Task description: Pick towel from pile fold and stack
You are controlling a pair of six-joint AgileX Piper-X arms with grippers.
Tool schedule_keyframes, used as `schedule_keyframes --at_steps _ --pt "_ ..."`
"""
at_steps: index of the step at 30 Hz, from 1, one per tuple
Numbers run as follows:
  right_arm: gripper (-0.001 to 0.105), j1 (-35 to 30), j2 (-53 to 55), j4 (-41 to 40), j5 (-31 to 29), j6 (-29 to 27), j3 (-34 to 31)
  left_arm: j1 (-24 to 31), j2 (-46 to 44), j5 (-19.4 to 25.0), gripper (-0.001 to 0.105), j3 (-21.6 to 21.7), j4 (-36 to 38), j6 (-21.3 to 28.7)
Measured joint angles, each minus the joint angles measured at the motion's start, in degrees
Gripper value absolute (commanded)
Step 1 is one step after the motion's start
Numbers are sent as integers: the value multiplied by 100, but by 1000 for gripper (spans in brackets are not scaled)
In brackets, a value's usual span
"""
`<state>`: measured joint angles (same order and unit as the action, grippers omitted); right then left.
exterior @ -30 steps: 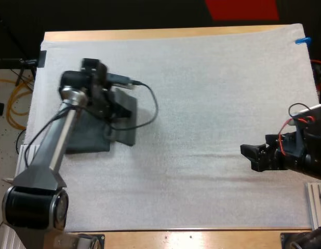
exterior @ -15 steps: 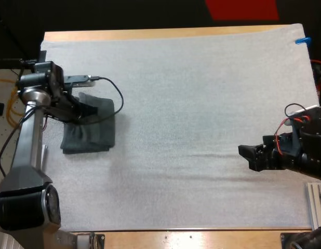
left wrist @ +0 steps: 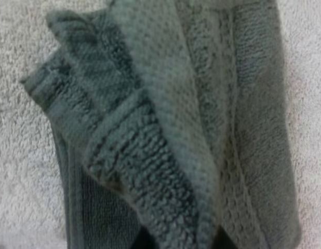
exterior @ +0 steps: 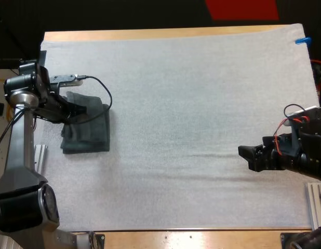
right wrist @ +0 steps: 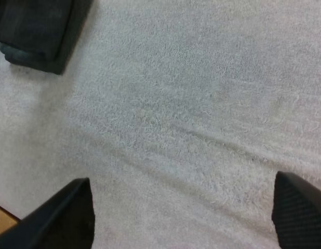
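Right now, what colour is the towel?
The towel is dark grey-green, waffle-textured; best in the left wrist view.

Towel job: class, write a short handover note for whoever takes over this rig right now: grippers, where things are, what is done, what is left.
Left gripper: shut on the towel, low over the stack at the left side of the mat.
Right gripper: open, over bare mat at its right side.
Done: the towel is folded and hangs from the left gripper over the stack.
Left: probably release it, square it up, pull the arm clear.
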<state>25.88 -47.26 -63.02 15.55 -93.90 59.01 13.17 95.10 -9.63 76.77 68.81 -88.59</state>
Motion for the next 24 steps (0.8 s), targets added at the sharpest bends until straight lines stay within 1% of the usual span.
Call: schedule_keyframes --at_steps 2,4,5,6,7,8,9,14,16,19,22,24 --pt "69 0 0 0 51 0 0 6 0 0 16 0 -51 26" --pt "69 0 0 0 70 0 0 6 0 0 27 0 -79 27" --pt "69 0 0 0 75 0 0 6 0 0 30 0 -102 27" --pt "69 0 0 0 83 0 0 6 -3 14 36 0 -117 27" --pt "69 0 0 0 84 0 0 6 -15 75 42 0 -134 27" --pt "69 0 0 0 84 0 0 6 -15 159 45 0 -145 27" --pt "69 0 0 0 84 0 0 6 -17 248 46 0 -158 27" --pt "69 0 0 0 84 0 0 6 -28 919 46 0 -272 34" --pt "69 0 0 0 84 0 0 6 -28 1097 46 0 -281 34" --pt "69 0 0 0 84 0 0 6 -28 1112 46 0 -281 34" --pt "69 0 0 0 84 0 0 6 -28 753 46 -1 -217 -17" --pt "69 0 0 2 84 0 0 4 -32 477 46 -86 -224 -87"
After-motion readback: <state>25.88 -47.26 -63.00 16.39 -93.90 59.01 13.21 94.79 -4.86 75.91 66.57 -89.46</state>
